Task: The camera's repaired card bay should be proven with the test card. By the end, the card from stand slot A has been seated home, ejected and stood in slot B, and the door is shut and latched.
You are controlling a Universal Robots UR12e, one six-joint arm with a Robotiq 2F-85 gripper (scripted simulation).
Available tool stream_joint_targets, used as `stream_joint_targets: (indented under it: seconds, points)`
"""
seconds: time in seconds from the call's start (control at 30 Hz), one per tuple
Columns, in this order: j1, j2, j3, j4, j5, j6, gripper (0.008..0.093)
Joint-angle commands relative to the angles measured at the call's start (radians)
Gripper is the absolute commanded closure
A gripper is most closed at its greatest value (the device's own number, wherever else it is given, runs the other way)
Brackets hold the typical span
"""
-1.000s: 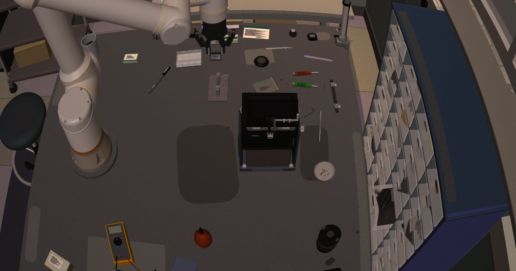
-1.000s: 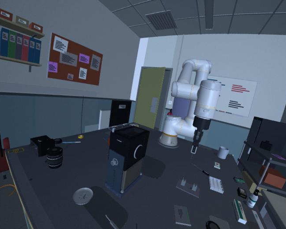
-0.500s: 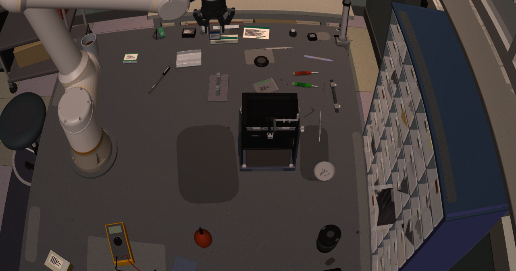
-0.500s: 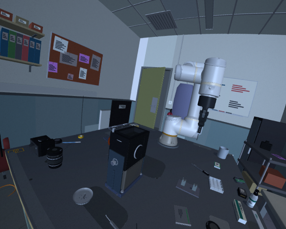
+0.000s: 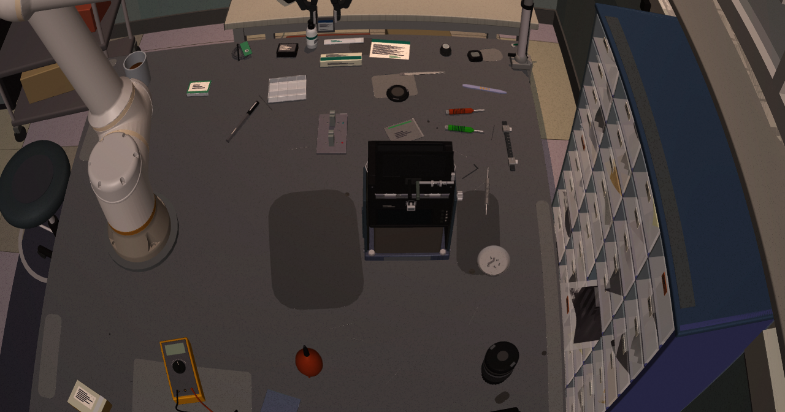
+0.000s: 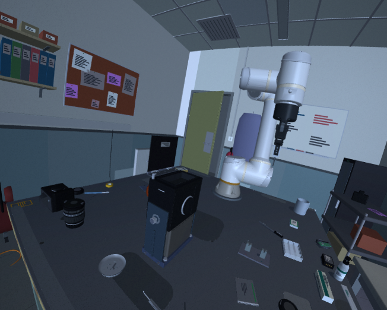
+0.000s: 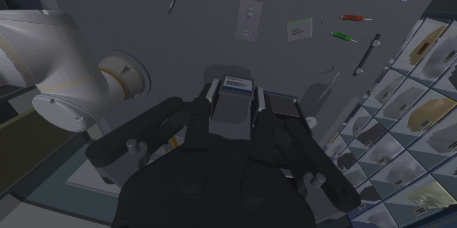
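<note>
The black camera body (image 5: 409,190) stands in the middle of the dark bench, on a blue base. Its card door (image 6: 156,230) is on the side with a round knob. The grey card stand (image 5: 332,132) lies behind and to the left of the camera, with both slots empty. My gripper (image 5: 325,19) hangs high above the card stand. Its fingers are closed on the test card (image 7: 236,89), a grey card with a white and blue label, one finger on each side edge. From the second side camera the gripper (image 6: 278,150) is well above the stand (image 6: 255,253).
The bench's far edge lies beyond the gripper, with a small bottle (image 5: 311,35), boxes and a leaflet along it. Screwdrivers (image 5: 464,120) and a notepad (image 5: 403,130) lie behind the camera. A blue drawer cabinet (image 5: 631,190) stands on the right. My arm's base (image 5: 132,228) is on the left.
</note>
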Motion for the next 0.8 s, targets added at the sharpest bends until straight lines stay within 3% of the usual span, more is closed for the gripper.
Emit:
stream_joint_targets:
  seconds: [0.0,0.37,0.77]
  points:
    - [0.000,-0.001,-0.007,0.007,0.000,0.000,0.0934]
    - [0.000,-0.011,-0.065,0.075,0.000,0.000,0.0934]
    - [0.000,-0.013,-0.088,0.101,0.000,0.000,0.0934]
